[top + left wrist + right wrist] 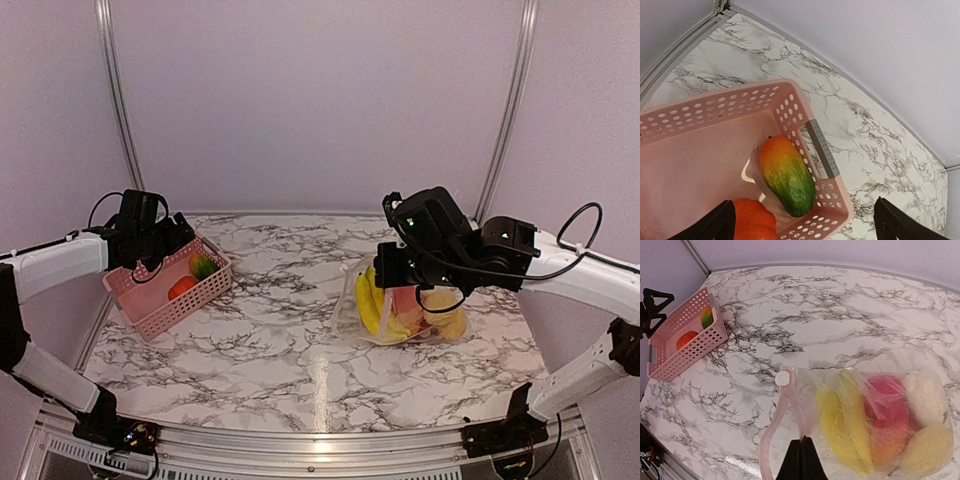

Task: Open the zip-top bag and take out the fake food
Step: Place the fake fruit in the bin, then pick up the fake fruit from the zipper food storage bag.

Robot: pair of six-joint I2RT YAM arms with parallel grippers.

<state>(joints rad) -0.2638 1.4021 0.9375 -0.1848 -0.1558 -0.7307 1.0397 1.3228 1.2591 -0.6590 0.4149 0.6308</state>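
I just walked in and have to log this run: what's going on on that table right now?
The right gripper has its jaws shut on the mouth edge of the zip-top bag, which lies on the marble table with fake food, bananas included, inside. The left gripper hangs open over the pink basket, holding nothing. An orange-green piece and an orange piece lie in the basket.

Marble-patterned table, pink basket near left edge, zip-top bag right of centre
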